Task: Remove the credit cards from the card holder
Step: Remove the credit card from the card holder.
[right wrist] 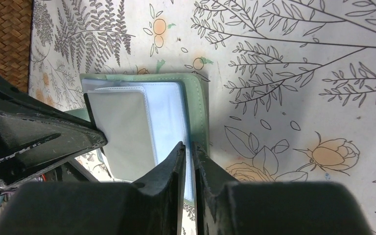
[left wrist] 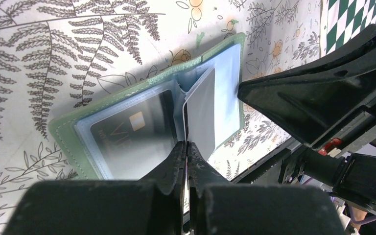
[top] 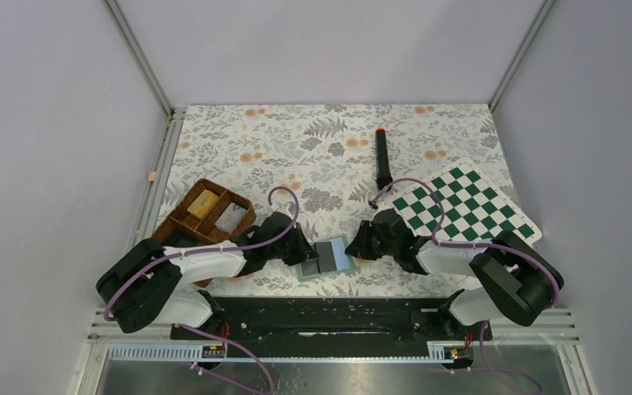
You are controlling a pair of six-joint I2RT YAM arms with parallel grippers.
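Observation:
The sage-green card holder [top: 331, 260] lies open near the table's front edge, between my two grippers. In the left wrist view a dark credit card [left wrist: 127, 132] sits under the clear sleeve of the card holder's [left wrist: 63, 129] left panel. A plain grey credit card [left wrist: 203, 110] stands up at the fold, and my left gripper [left wrist: 187, 145] is shut on its near edge. My right gripper [right wrist: 188, 147] is shut on the right panel of the card holder [right wrist: 199, 98], pinching the pale blue sleeve and green edge. In the right wrist view the grey card [right wrist: 120, 129] lies left of that grip.
A brown divided wicker tray [top: 183, 216] with a tan block stands at the left. A green-and-white chessboard [top: 461, 206] lies at the right. A black stick with a red tip [top: 383, 156] lies behind it. The arms nearly meet over the wallet.

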